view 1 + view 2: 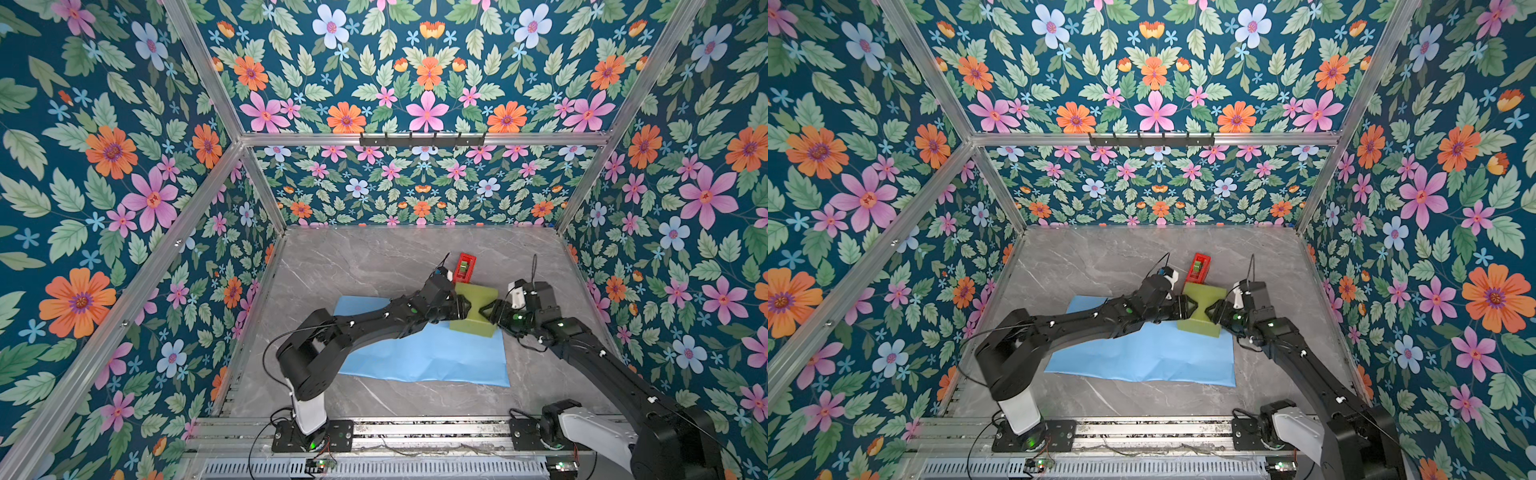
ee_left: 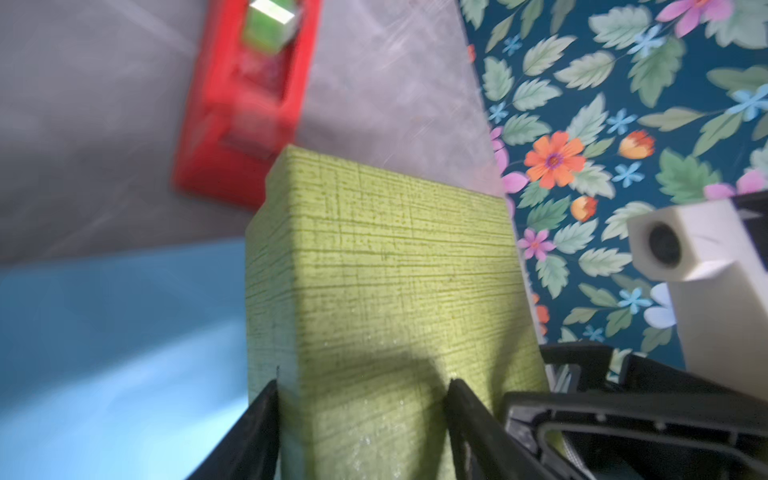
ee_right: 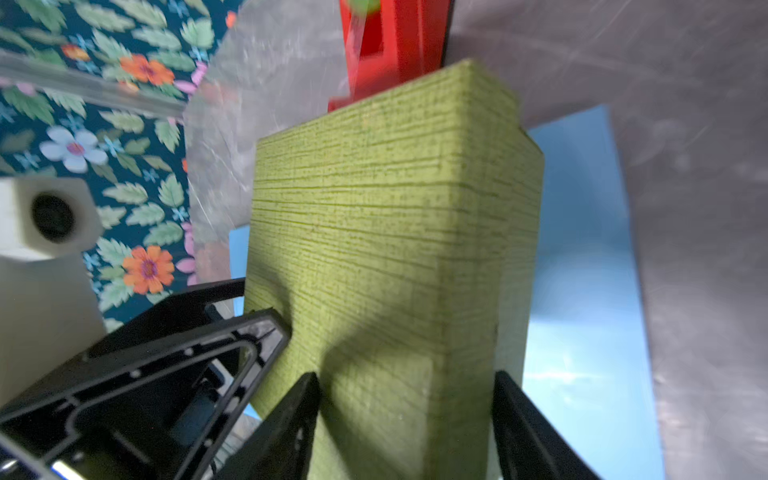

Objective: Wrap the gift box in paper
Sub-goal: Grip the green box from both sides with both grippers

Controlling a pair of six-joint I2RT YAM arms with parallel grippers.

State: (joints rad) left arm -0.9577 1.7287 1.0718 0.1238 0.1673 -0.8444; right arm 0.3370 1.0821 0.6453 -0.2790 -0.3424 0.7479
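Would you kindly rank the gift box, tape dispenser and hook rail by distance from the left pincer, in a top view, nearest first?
1. gift box, clasped by the left pincer.
2. tape dispenser, just behind it.
3. hook rail, on the back wall.

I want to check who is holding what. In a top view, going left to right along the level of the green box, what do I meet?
left gripper → gift box → right gripper. The paper lies underneath and is too wide to place in the order.

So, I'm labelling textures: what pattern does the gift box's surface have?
The gift box is olive-green with fine woven-looking lines, clearest in the right wrist view.
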